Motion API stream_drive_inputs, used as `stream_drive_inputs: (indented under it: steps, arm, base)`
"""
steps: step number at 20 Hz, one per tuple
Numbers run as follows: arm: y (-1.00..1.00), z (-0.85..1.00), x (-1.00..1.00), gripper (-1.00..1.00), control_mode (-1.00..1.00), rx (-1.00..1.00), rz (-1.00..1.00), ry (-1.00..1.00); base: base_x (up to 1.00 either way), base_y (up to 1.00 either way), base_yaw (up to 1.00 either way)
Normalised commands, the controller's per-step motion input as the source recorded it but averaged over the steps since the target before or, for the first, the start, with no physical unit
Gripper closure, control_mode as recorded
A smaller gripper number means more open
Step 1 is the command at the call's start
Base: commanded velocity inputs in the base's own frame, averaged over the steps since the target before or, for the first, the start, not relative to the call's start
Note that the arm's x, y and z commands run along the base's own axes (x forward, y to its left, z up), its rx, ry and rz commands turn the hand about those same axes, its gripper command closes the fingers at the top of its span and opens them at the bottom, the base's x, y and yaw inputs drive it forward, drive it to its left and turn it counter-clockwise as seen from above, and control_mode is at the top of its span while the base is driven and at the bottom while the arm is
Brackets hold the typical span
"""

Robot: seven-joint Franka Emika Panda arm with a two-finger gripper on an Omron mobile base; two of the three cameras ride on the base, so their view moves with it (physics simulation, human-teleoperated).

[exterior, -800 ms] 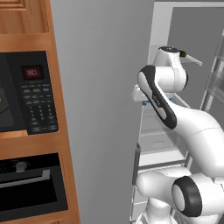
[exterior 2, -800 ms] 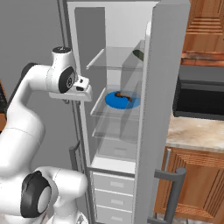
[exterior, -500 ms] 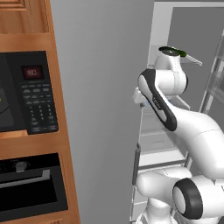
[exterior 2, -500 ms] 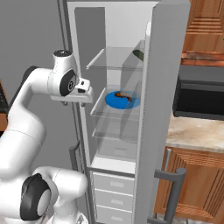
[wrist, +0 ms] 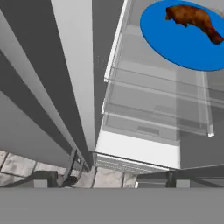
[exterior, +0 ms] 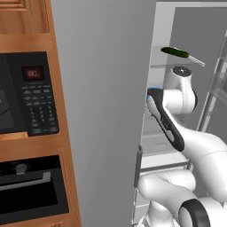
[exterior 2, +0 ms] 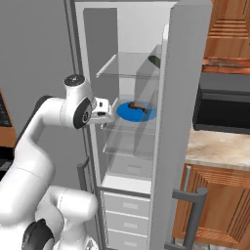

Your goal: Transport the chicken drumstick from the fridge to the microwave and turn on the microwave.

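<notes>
Right base view shows the arm has swung its gripper (exterior 2: 108, 111) nearer the open fridge (exterior 2: 185, 73), so reaching is underway. Ahead of the jaws, well apart, the chicken drumstick (wrist: 192, 19) lies on the blue plate (wrist: 175, 43). I cannot tell the jaws' spread. Left base view adds the microwave (exterior: 26, 93) and the cucumber (exterior: 175, 52).

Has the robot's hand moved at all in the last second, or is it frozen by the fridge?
Yes. The gripper has moved toward the fridge opening, closer to the blue plate.
</notes>
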Motion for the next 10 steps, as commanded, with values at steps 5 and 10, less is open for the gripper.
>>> stream_drive_inputs:
  steps: [5, 10]
  arm:
    - [-0.64, 0.0, 0.0, -1.0, -1.0, 0.02, 0.01, -0.11]
    - [-0.6, 0.0, 0.1, -1.0, -1.0, 0.08, 0.0, -0.05]
  base:
    - [0.0, 0.0, 0.0]
    - [0.0, 0.0, 0.0]
